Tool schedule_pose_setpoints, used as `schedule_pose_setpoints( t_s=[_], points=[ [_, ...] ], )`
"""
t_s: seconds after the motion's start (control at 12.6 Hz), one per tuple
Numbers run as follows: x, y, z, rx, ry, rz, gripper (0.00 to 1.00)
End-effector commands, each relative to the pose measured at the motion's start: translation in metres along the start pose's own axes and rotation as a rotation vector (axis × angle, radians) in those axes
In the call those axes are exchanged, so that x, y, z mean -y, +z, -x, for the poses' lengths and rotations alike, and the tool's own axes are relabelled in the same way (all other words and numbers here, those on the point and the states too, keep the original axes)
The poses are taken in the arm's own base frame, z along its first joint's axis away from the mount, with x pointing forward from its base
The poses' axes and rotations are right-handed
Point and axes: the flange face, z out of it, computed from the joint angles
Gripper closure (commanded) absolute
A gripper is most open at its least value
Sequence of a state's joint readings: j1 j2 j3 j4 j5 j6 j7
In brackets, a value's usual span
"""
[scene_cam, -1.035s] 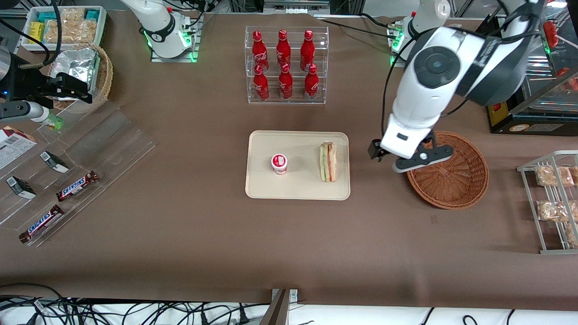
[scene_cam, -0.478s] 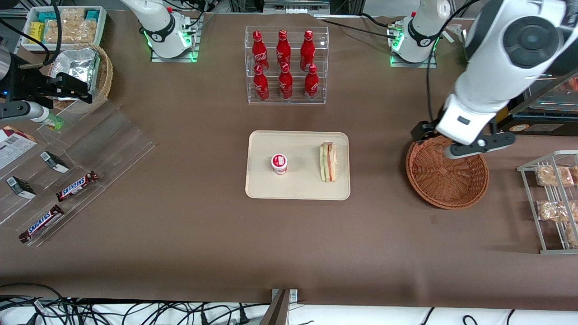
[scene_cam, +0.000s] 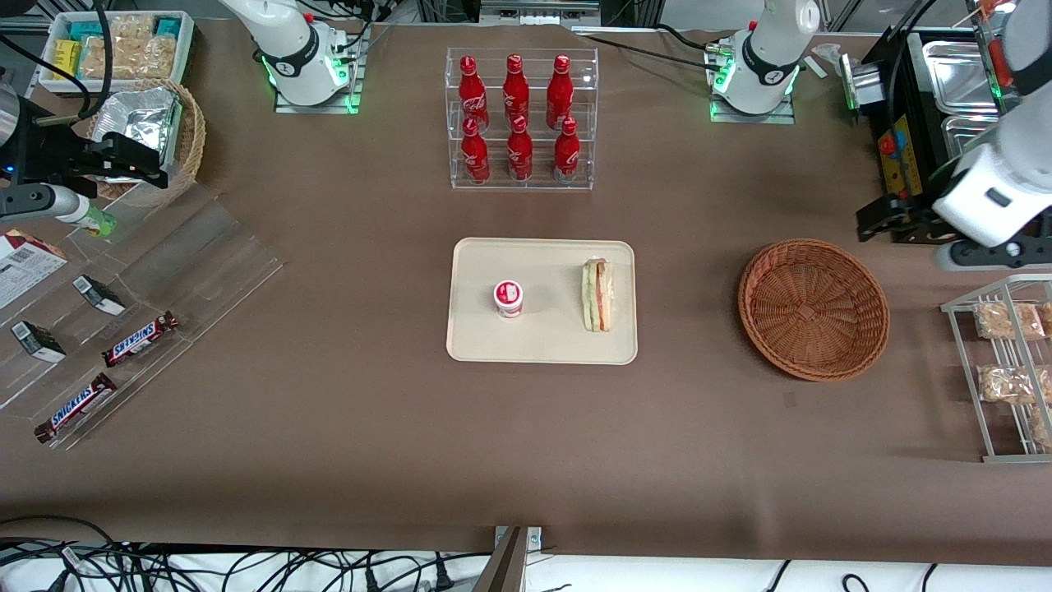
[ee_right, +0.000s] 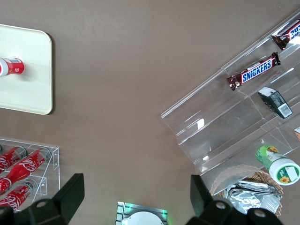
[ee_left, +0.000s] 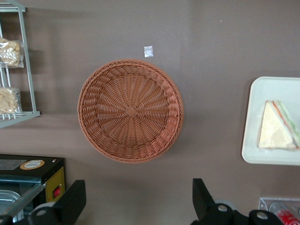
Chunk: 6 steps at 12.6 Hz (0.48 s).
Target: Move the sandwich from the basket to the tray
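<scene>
The sandwich [scene_cam: 597, 294] lies on the cream tray [scene_cam: 542, 349], on the part nearest the basket; it also shows in the left wrist view [ee_left: 277, 132] on the tray [ee_left: 262, 93]. The reddish-brown wicker basket [scene_cam: 814, 308] is empty, as the left wrist view [ee_left: 130, 110] shows too. My left gripper [scene_cam: 929, 238] hangs high over the table, past the basket toward the working arm's end. It is open and empty [ee_left: 138, 206].
A small red-and-white cup [scene_cam: 509, 298] stands on the tray. A clear rack of red bottles [scene_cam: 519, 115] is farther from the camera. A wire rack with snack packs [scene_cam: 1007, 362] and a black appliance [scene_cam: 904, 164] flank the gripper. Acrylic racks with Snickers bars [scene_cam: 123, 345] lie toward the parked arm's end.
My left gripper has moved from beside the tray, over the basket, out toward the working arm's end of the table. The sandwich has stayed on the tray.
</scene>
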<state>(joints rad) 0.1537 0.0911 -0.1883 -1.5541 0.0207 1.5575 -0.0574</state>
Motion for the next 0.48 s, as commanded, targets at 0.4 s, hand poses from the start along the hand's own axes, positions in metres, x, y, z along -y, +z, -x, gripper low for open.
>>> schedule_pose_setpoints(
  t_s=[0.4],
  points=[
    [0.0001, -0.0209, 0.0138, -0.006, 0.15, 0.065, 0.0]
  ],
)
